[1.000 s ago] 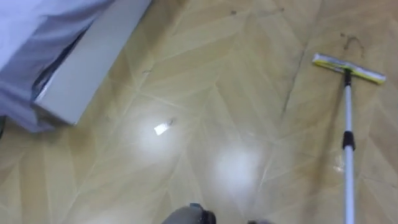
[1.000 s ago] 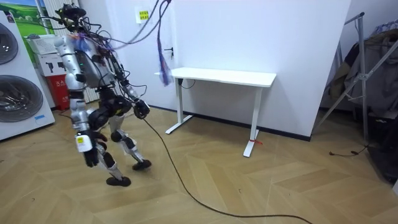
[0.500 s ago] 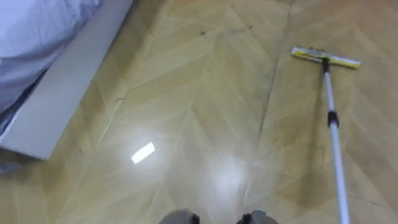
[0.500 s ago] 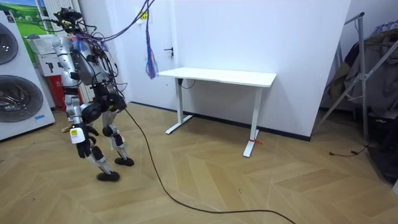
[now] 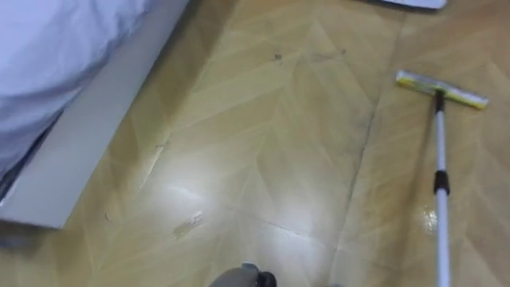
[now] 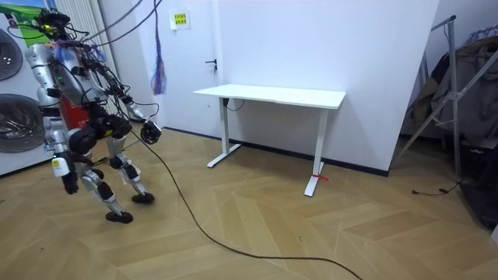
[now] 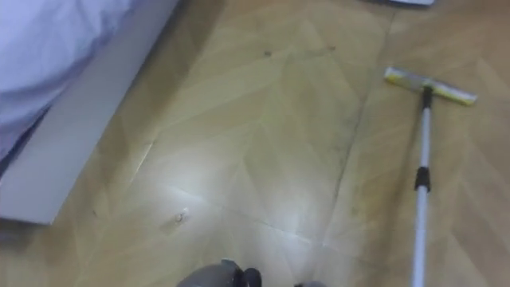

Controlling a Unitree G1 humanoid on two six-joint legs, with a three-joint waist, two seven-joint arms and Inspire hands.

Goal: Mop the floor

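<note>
Robot has walked toward room view's left; mop alongside; grip of hands unclear

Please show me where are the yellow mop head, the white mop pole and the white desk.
Flat yellow mop head (image 5: pixel 442 89): left eye view, middle of the pad.
White metal mop pole (image 5: pixel 438 143): left eye view, upper part of the shaft.
White rectangular desk (image 6: pixel 272 95): room view, bare tabletop.
</note>
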